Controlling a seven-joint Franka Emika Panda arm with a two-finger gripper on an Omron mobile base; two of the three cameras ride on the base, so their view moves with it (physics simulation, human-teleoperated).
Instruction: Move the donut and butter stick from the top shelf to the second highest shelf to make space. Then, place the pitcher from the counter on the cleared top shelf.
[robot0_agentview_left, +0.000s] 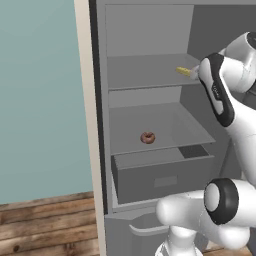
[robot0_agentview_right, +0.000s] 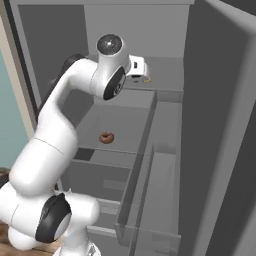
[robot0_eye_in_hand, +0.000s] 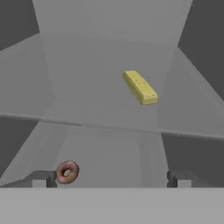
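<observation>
From the left base view, the donut already sits on the second highest shelf, below the butter stick on the top shelf. In the hand view, the gripper is spread and empty before the butter stick; next it must advance and pinch it.

I can read no text, label, brand, number or sign on any surface from my feeds; the fridge interior and the items inside carry no legible markings.
</observation>
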